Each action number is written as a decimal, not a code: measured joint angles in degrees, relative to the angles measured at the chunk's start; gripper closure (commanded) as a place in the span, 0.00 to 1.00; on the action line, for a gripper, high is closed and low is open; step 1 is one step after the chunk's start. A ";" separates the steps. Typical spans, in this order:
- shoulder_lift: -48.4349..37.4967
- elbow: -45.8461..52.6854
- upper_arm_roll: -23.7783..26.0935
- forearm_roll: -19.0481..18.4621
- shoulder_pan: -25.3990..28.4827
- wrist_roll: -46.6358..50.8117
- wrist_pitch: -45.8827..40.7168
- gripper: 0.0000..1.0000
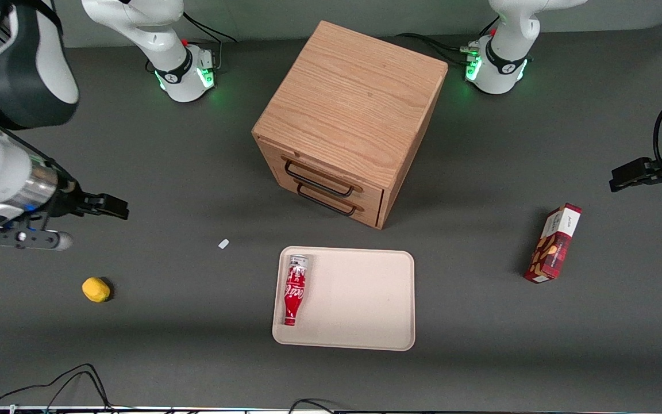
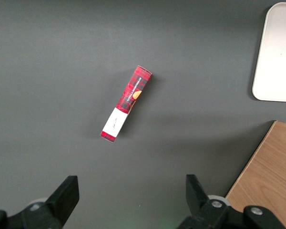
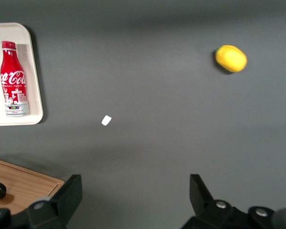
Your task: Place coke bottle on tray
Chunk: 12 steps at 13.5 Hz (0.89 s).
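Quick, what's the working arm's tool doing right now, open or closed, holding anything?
Right tool: open and empty, up over the bare table toward the working arm's end, apart from the coke bottle, which lies on the tray.

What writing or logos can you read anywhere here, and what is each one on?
"Coca-Cola", white script: on the coke bottle lying on the tray; smaller print under it is too small to read.
Snack box: print too small to read.
No text elsewhere. The end effector is open above the table, toward the working arm's end.
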 measured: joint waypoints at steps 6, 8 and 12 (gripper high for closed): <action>-0.76 6.92 0.02 0.00 -1.45 -1.16 -7.36 0.00; -0.76 8.24 -0.02 0.00 -1.47 -3.09 -10.41 0.00; -0.92 9.93 -0.11 -0.63 -1.81 -5.94 -15.26 0.00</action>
